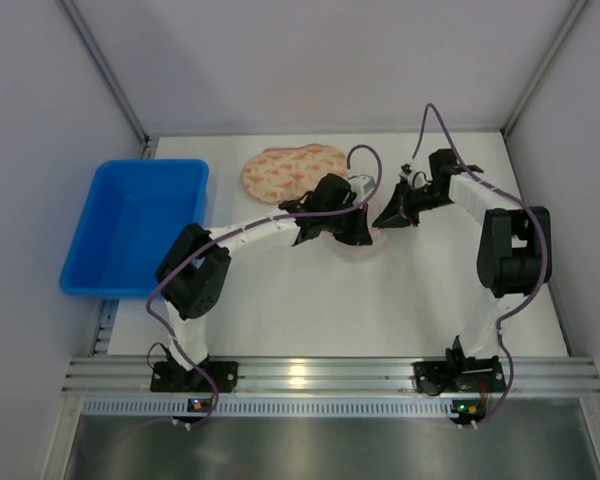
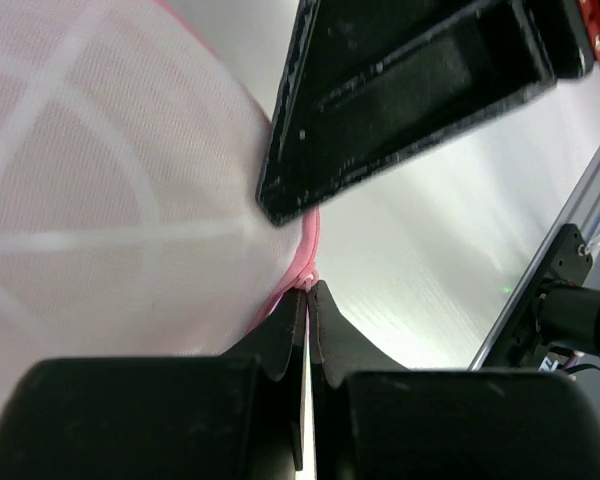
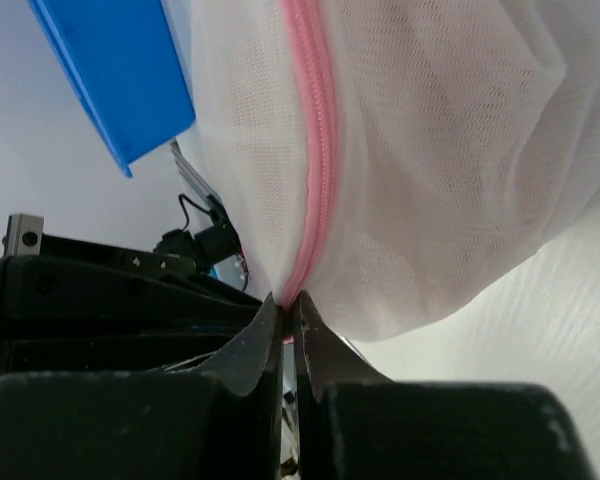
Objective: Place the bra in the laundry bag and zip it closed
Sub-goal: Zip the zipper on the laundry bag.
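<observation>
Opening the bag appears to be the step in hand, since the bra [image 1: 292, 172] lies on the far part of the table [image 1: 380, 310], outside the laundry bag [image 3: 430, 150] and just beyond the two arms. The left gripper [image 2: 308, 292] has its jaws pressed together with only a sliver of the bag's pink edging pinched between the tips. The right gripper [image 3: 288, 305] is likewise clamped tight on the pink zip [image 3: 320, 130] at its lower end. Whether it has the slider itself or only the tape cannot be told. The zip looks run shut along the stretch in view, so the next move would call for one gripper to anchor the seam while the other draws along it. That pull should be steady, as the fabric is likely to bunch and slip. The bag is fine white mesh, translucent and soft, domed like a pouch, with pale stiffening ribs crossing it in the left wrist view. The bra is padded and twin-lobed, peach with a small orange print. A blue bin [image 1: 135, 225], rigid and glossy, stands well to the left.
</observation>
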Tool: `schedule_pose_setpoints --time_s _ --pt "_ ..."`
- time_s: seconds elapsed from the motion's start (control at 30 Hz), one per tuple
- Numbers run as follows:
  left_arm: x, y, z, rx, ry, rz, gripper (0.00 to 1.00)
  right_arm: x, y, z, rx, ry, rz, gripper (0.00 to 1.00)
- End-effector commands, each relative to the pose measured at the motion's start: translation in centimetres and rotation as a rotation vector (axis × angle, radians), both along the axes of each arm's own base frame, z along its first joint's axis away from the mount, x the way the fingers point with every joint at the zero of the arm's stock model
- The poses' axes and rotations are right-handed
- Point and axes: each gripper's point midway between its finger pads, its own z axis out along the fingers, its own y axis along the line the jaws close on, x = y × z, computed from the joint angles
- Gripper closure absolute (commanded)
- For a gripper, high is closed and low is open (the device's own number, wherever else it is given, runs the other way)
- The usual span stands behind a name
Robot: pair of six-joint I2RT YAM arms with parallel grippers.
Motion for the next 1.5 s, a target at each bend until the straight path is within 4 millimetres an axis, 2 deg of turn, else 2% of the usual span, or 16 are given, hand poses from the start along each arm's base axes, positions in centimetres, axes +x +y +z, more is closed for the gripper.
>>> schedule_pose_setpoints --time_s 0.0,0.17,0.2,0.27,0.37,0.47,0.53,0.67,0.8,0.83,1.07,1.23,1.27,1.3,1.4,1.47 --pt "-0.9 1.5 2.4 -0.024 -0.060 0.001 1.00 2.0 0.5 1.6 0.014 -0.073 0.018 1.00" --pt "-1.9 4.8 1.0 0.013 -0.029 0.040 1.00 4.1 0.1 2.3 0.002 -0.111 0.013 1.00" --pt "-2.3 5.7 0.0 0.033 -0.010 0.046 1.00 4.5 0.0 2.5 0.001 -0.120 0.010 1.00" --pt "-2.1 6.9 0.0 0.045 -0.013 0.059 1.00 5.7 -0.3 2.7 -0.003 -0.141 0.000 1.00" --pt "-1.6 7.2 0.3 0.039 -0.023 0.059 1.00 7.1 -0.4 3.4 0.009 -0.173 -0.004 0.98" --pt "-0.4 5.9 2.0 0.001 -0.038 0.061 1.00 7.4 0.2 5.1 0.067 -0.196 -0.004 0.61" --pt "0.5 5.0 2.9 -0.021 -0.042 0.065 1.00 7.0 0.3 5.7 0.079 -0.191 -0.008 0.44" --pt "2.5 3.0 5.1 -0.067 -0.069 0.078 1.00 5.1 -1.0 7.2 0.067 -0.203 -0.017 0.37" --pt "3.1 1.6 5.1 -0.086 -0.050 0.064 1.00 2.6 -1.3 7.1 0.072 -0.184 0.018 0.40" --pt "3.2 1.3 4.7 -0.084 -0.044 0.060 1.00 1.7 -1.2 6.3 0.080 -0.151 0.020 0.41" --pt "2.7 -0.4 4.6 -0.090 -0.041 0.037 1.00 0.2 1.2 3.9 0.080 -0.097 0.079 0.43" --pt "1.5 0.5 3.8 -0.074 -0.030 0.028 1.00 0.3 2.1 3.1 0.074 -0.079 0.099 0.61" --pt "1.2 0.7 4.4 -0.079 -0.042 0.027 1.00 0.3 2.1 3.0 0.071 -0.078 0.098 0.65" --pt "1.0 1.0 4.4 -0.074 -0.048 0.021 1.00 0.3 2.1 2.9 0.066 -0.079 0.099 0.78" --pt "0.2 1.9 4.1 -0.064 -0.048 0.010 1.00 0.6 1.9 2.8 0.050 -0.090 0.097 1.00" --pt "-0.2 2.3 3.6 -0.055 -0.037 0.007 1.00 0.8 1.7 2.8 0.039 -0.088 0.090 1.00"
